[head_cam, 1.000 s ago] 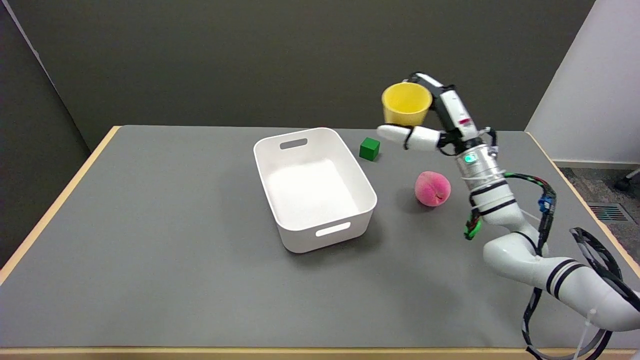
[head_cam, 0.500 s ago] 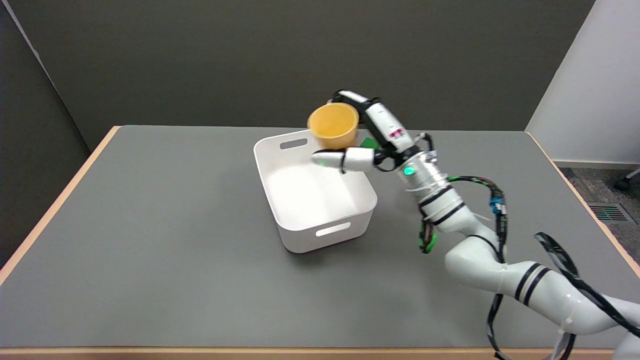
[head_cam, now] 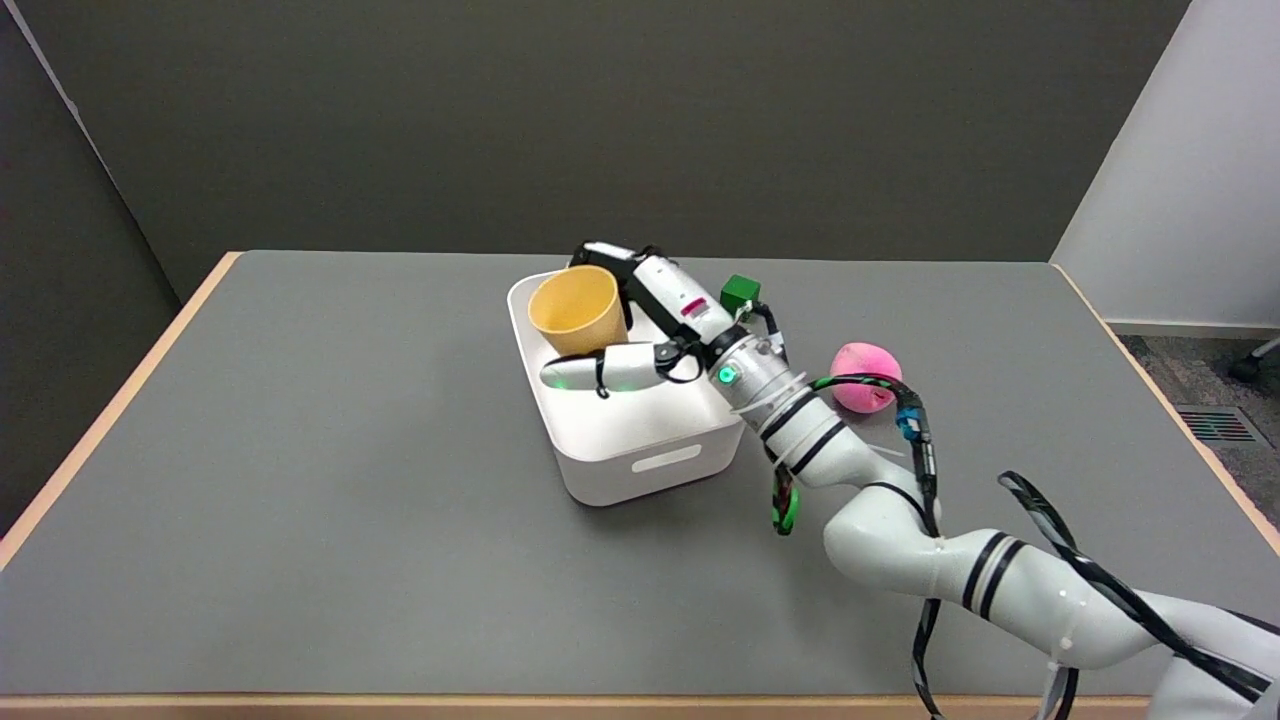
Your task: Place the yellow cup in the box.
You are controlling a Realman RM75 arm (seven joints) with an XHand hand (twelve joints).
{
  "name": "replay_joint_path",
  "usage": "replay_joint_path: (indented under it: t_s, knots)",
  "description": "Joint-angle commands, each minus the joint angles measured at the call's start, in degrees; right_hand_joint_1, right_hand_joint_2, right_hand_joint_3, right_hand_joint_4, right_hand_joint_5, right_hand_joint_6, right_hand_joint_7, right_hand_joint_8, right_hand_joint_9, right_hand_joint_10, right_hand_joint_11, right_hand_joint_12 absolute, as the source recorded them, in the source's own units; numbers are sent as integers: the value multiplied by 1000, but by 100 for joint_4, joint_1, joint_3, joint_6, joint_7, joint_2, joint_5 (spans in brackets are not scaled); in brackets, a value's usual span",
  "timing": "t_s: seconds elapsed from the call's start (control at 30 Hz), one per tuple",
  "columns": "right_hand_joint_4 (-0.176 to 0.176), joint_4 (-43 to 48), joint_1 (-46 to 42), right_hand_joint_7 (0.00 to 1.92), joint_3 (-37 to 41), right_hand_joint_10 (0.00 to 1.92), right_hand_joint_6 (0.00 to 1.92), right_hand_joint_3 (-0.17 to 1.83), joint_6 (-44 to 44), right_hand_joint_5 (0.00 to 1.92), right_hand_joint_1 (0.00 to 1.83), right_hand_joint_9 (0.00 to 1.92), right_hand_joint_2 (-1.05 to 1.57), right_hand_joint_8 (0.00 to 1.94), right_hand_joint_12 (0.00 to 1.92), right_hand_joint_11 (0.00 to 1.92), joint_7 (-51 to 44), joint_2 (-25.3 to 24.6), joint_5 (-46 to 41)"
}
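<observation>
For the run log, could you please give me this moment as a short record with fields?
held item: yellow cup, upright, mouth open upward
holder: right hand, fingers around the cup
cup position: over the far end of the white box; whether it touches the floor cannot be told
other items: green cube beyond the box; pink peach to its right, partly behind a cable
surface: grey table

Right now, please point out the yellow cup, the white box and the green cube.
yellow cup (head_cam: 575,310), head view, on its inner wall.
white box (head_cam: 655,462), head view, on its near wall by the handle slot.
green cube (head_cam: 739,292), head view, on its top face.
</observation>
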State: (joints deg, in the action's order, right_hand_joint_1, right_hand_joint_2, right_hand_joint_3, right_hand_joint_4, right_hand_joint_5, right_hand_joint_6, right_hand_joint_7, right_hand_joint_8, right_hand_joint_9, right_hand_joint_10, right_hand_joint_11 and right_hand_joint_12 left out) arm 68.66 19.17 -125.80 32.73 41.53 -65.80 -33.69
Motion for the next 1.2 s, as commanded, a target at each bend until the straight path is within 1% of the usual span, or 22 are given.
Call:
replay_joint_path:
  t_s: [0.03, 0.17, 0.3, 0.43, 0.5, 0.53, 0.57, 0.6, 0.63, 0.67, 0.7, 0.73, 0.77, 0.8, 0.83, 0.87, 0.93, 1.0, 1.2]
  knots:
    - [-160, -1710, 494, 904, 120, 1373, 1451, 336, -57, 609, 1206, 877, 1078, 1347, 1921, 817, -90, -362, -25]
    - [-154, -1817, 441, 909, 132, 1377, 1456, 357, 68, 615, 1205, 875, 1066, 1337, 1921, 825, -90, -351, -203]
    - [-153, -1823, 392, 913, 102, 1439, 1473, 431, 75, 617, 1206, 843, 1030, 1345, 1921, 834, -90, -351, -236]
    - [-144, -1713, 341, 910, 81, 1440, 1476, 437, 180, 619, 1203, 841, 1028, 1347, 1921, 828, -90, -351, -236]
    - [-139, -1588, 299, 911, 79, 1358, 1456, 308, 203, 618, 1201, 861, 1087, 1305, 1921, 711, -90, -345, -236]
    - [-59, -1520, 289, 828, 79, 1342, 1259, 533, 203, 551, 1075, 795, 937, 1151, 1921, 531, -84, -333, -236]
    - [43, -1429, 281, 720, 79, 1332, 1009, 838, 193, 464, 913, 708, 737, 958, 1921, 315, -82, -312, -236]
    - [53, -1373, 278, 587, 79, 1165, 802, 879, 168, 388, 815, 557, 692, 748, 1829, 288, -77, -293, -231]
    - [56, -1292, 273, 443, 68, 973, 589, 896, 139, 309, 718, 392, 660, 524, 1722, 278, -74, -255, -222]
    - [56, -1225, 270, 272, 58, 620, 399, 897, 131, 202, 630, 233, 605, 311, 1357, 186, -74, -230, -220]
    - [56, -1152, 270, 58, 42, 132, 188, 890, 131, 63, 532, 49, 530, 66, 812, 39, -74, -210, -224]
    - [54, -1050, 265, -1, 26, -1, 109, 875, 131, 15, 507, -1, 503, -1, 584, -1, -74, -189, -228]
    - [50, -990, 257, -1, 23, -1, 84, 858, 131, 1, 509, -1, 496, -1, 490, -1, -68, -178, -228]
    - [45, -926, 240, -1, 27, -1, 53, 846, 131, -1, 509, -1, 499, -1, 330, -1, -66, -171, -228]
    - [39, -839, 211, -1, 36, -1, 16, 833, 146, -1, 509, -1, 506, -1, 130, -1, -66, -167, -228]
    - [39, -785, 184, -1, 48, -1, -1, 816, 160, -1, 513, -1, 502, -1, 29, -1, -66, -167, -228]
    - [48, -620, 109, -1, 88, -1, -1, 761, 142, -1, 527, -1, 486, -1, -1, -1, -66, -162, -228]
    - [45, -549, 54, -1, 99, -1, -1, 657, 149, -1, 534, -1, 529, -1, -1, -1, -66, -159, -228]
    - [45, -263, -216, -1, 256, -1, -1, 625, 474, -1, 532, -1, 531, -1, -1, -1, -66, -127, -296]
